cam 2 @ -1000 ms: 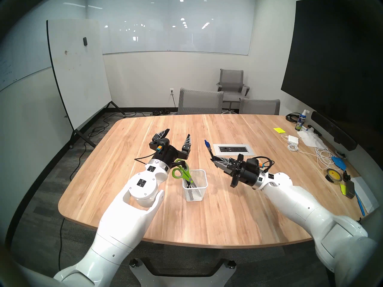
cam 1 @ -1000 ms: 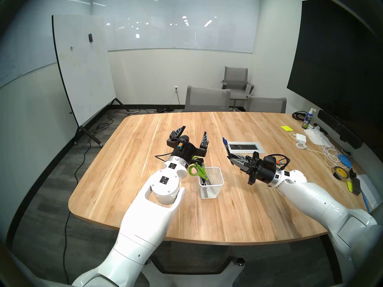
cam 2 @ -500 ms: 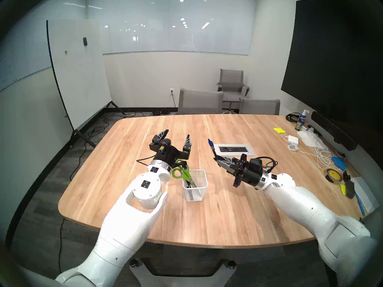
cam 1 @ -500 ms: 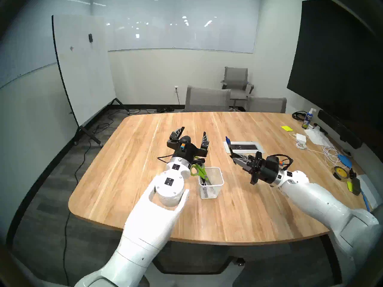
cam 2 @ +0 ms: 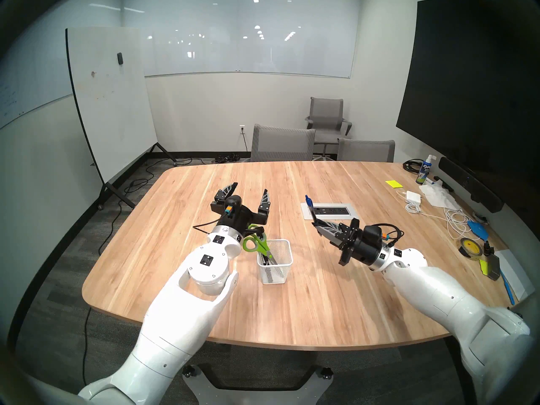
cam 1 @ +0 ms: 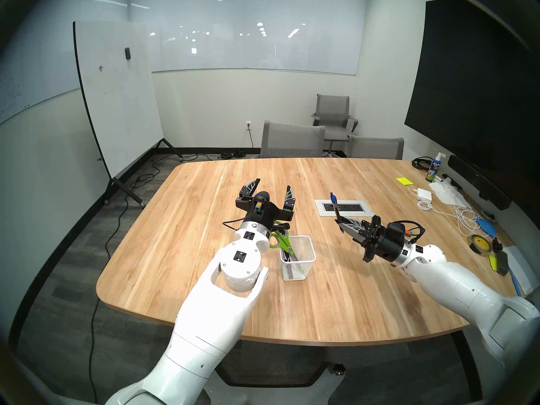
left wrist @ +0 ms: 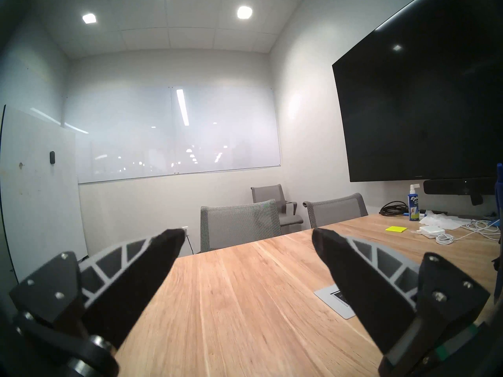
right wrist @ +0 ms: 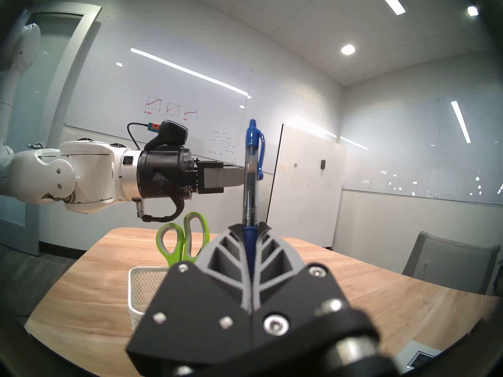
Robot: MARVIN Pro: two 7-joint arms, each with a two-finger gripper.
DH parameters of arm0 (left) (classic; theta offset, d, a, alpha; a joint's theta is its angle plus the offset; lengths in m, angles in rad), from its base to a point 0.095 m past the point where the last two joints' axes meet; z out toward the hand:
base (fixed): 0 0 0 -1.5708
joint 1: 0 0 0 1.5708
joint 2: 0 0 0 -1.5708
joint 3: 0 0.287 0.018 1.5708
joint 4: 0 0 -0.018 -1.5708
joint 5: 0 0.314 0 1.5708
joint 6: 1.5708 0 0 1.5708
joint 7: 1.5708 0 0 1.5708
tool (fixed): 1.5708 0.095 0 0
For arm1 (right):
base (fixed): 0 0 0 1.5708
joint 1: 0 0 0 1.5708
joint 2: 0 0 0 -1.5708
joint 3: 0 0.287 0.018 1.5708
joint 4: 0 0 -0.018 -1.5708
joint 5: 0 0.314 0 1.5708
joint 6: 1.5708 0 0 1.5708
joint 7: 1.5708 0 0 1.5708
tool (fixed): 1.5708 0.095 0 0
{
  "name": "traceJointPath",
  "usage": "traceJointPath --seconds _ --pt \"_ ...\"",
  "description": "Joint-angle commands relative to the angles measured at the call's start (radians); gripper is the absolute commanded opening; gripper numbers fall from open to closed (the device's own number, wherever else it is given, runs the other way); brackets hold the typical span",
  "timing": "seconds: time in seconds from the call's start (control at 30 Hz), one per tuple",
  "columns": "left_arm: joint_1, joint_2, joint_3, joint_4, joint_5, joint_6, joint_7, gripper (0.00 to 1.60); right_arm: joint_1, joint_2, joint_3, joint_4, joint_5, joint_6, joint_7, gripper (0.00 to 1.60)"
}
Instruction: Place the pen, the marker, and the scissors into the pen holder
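Right tool, clamped on the pen, now farther right; left tool agape as before

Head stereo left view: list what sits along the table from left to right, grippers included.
left gripper → scissors → pen holder → pen → right gripper → yellow sticky notes → white charger → spray bottle

Blue pen with a clear barrel; lime-green and grey scissors; white mesh pen holder; light wood-grain counter; black fingers with grey ribbing.
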Motion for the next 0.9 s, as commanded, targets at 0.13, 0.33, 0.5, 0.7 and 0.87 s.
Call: traceJointPath --seconds 0.13,0.33,0.5,0.7,0.87 --pt "0.01 -0.023 0.125 -0.164 0.067 0.077 0.032 1.6 0.019 0.04 0.014 -0.075 0.008 -0.015 0.06 0.0" --pt "0.021 0.005 0.038 -0.232 0.078 0.198 0.082 1.6 0.006 0.046 0.007 -0.067 0.015 -0.017 0.063 0.0" --pt "-0.017 0.01 -0.079 -0.206 0.018 0.232 0.151 1.6 -0.003 0.053 0.001 -0.066 0.005 -0.018 0.03 0.0" --pt "-0.039 0.057 -0.178 -0.213 -0.033 0.26 0.187 1.6 -0.004 0.06 0.0 -0.062 0.004 -0.02 0.024 0.0" --pt "-0.018 0.076 -0.255 -0.244 -0.07 0.293 0.175 1.6 0.0 0.058 -0.002 -0.055 0.011 -0.02 0.037 0.0"
